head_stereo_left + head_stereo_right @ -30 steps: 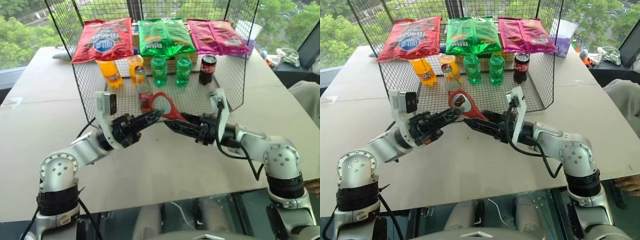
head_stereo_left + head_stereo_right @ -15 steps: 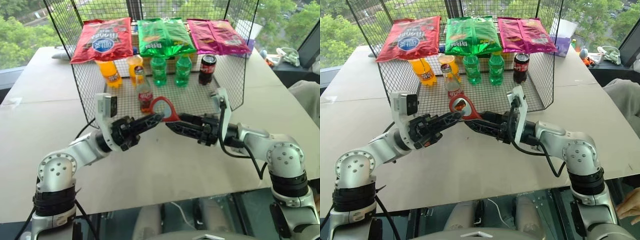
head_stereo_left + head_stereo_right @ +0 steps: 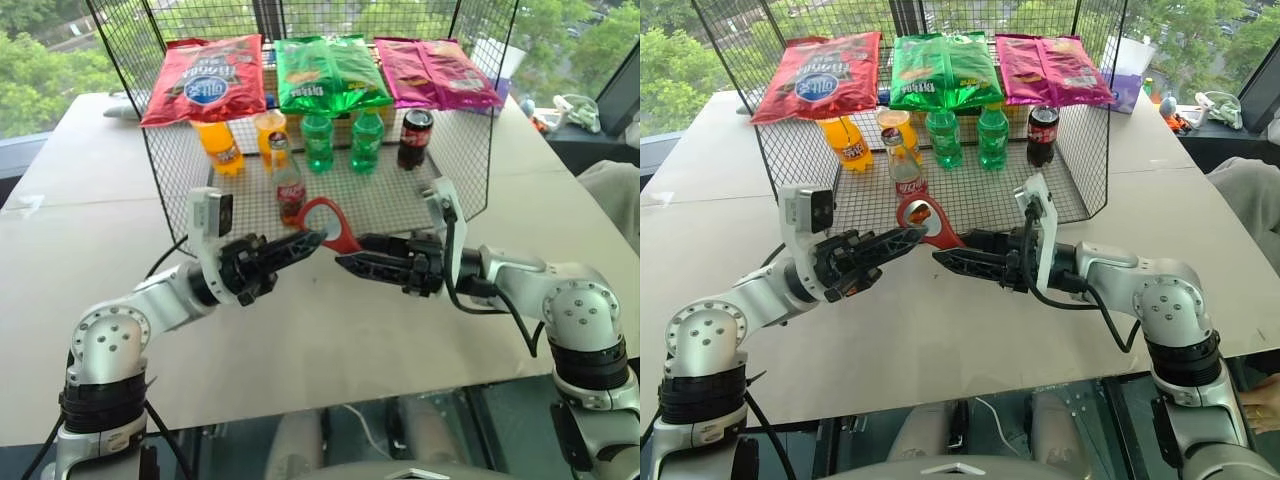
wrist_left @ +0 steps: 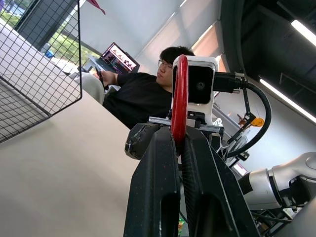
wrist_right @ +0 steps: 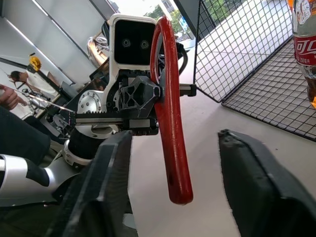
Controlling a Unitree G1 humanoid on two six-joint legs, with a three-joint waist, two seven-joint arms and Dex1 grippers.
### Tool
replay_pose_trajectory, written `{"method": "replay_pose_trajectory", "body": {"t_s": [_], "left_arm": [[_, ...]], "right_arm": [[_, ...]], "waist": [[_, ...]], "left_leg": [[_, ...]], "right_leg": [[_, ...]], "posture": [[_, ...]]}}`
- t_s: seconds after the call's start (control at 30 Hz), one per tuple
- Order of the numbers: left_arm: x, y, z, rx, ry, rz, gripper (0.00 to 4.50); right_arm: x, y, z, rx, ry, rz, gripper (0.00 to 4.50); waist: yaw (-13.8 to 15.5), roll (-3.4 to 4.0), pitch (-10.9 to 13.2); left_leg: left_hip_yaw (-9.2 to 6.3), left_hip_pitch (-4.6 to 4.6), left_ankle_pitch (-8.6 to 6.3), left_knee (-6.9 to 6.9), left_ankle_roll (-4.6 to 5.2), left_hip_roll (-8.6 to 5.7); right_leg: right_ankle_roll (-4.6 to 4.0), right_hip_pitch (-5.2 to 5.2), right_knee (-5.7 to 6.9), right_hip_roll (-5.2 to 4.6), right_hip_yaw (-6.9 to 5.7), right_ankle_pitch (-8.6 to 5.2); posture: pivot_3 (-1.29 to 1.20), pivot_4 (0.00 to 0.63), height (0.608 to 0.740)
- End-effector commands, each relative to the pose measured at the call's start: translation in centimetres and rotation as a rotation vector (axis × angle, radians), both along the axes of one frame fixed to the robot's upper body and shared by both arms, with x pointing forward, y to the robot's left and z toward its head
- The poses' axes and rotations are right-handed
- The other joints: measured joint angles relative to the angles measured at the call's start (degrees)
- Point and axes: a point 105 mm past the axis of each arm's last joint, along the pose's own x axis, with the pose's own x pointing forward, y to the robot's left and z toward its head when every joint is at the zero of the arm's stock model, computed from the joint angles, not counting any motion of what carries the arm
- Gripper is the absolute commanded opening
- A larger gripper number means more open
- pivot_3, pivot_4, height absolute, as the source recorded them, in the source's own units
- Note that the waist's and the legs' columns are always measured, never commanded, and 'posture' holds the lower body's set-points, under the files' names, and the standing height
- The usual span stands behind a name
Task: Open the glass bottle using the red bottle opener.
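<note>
The left gripper (image 3: 318, 238) pinches the flat red bottle opener (image 3: 330, 222) by its ring end, above the bare tan table (image 3: 90, 270). The right gripper (image 3: 350, 250) stands parted around the tapered handle without touching. The glass bottle (image 3: 289, 188) stands upright just behind, at the wire rack's (image 3: 400, 195) open front edge.

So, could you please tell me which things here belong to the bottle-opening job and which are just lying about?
Job:
- glass bottle
- red opener, held by the left gripper
- right gripper, open beside it

Lying about:
- green bottles
- orange bottle
- cola can
- snack bags
- wire rack
</note>
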Motion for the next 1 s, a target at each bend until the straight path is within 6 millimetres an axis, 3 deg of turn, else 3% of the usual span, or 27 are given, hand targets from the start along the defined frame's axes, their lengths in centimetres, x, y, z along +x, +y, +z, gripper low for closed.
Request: {"method": "replay_pose_trajectory", "body": {"t_s": [0.03,0.13,0.43,0.47,0.73,0.77,0.87,0.9,1.0], "left_arm": [[-0.7,-0.1,0.6,0.015,-0.049,-0.026,0.00],[-0.8,-0.2,0.4,0.029,-0.057,-0.037,0.00],[-0.2,0.1,0.6,0.040,-0.102,-0.017,0.00],[-0.2,0.2,0.8,0.042,-0.115,-0.018,0.71],[0.4,3.3,0.9,0.105,-0.137,0.188,4.25],[0.9,3.9,0.7,0.136,-0.150,0.256,4.48],[1.8,4.8,0.4,0.197,-0.186,0.383,4.48],[2.9,5.3,0.0,0.290,-0.242,0.509,4.48],[5.3,6.3,-0.7,0.441,-0.324,0.776,4.48]], "right_arm": [[-0.3,0.0,1.1,0.019,-0.041,0.018,1.25],[-0.4,0.2,0.9,0.013,-0.039,0.024,0.09],[-0.3,0.2,0.6,-0.007,-0.044,0.018,0.09],[-0.1,0.1,0.6,-0.008,-0.049,0.002,0.00],[1.9,-2.4,1.1,-0.019,-0.139,-0.229,0.00],[2.0,-2.8,1.1,-0.027,-0.156,-0.258,0.00],[2.3,-3.6,1.1,-0.054,-0.215,-0.327,0.00],[2.5,-3.9,1.2,-0.081,-0.260,-0.367,0.00],[3.0,-5.1,0.5,-0.312,-0.541,-0.492,0.00]], "waist": [[-0.01,0.00,0.00],[-0.01,0.00,0.00],[0.00,0.00,0.01],[0.02,0.00,0.01],[0.00,0.01,0.03],[0.00,0.01,0.03],[0.12,0.01,0.03],[0.12,0.01,0.03],[0.42,0.04,0.05]], "left_leg": [[0.00,0.00,0.00,-0.01,0.00,0.00],[0.01,0.00,0.00,-0.05,0.00,0.00],[0.02,-0.01,0.00,-0.14,0.00,0.00],[0.02,-0.01,0.00,-0.14,0.00,0.00],[0.02,-0.01,0.00,-0.22,0.00,0.01],[0.04,-0.02,0.00,-0.26,0.00,0.01],[0.04,-0.03,0.00,-0.30,0.00,0.00],[0.04,-0.03,0.00,-0.30,-0.01,0.00],[0.07,-0.03,0.00,-0.30,-0.01,-0.07]], "right_leg": [[0.00,0.00,-0.01,0.00,0.00,0.00],[0.00,-0.01,-0.03,0.00,0.00,0.00],[0.00,-0.01,-0.11,0.00,0.00,0.00],[0.00,-0.01,-0.12,0.00,0.00,0.00],[0.00,-0.03,-0.20,-0.01,0.00,0.00],[0.00,-0.03,-0.24,-0.01,0.00,0.00],[0.01,-0.03,-0.32,-0.02,-0.01,0.00],[0.01,-0.03,-0.33,-0.02,-0.01,0.00],[0.01,-0.01,-0.36,-0.08,0.00,0.01]], "posture": [[0.00,0.150,0.740],[0.00,0.150,0.740],[0.00,0.150,0.740],[0.00,0.150,0.740],[0.00,0.150,0.740],[0.00,0.150,0.740],[0.00,0.150,0.740],[0.00,0.150,0.740],[0.00,0.150,0.740]]}}
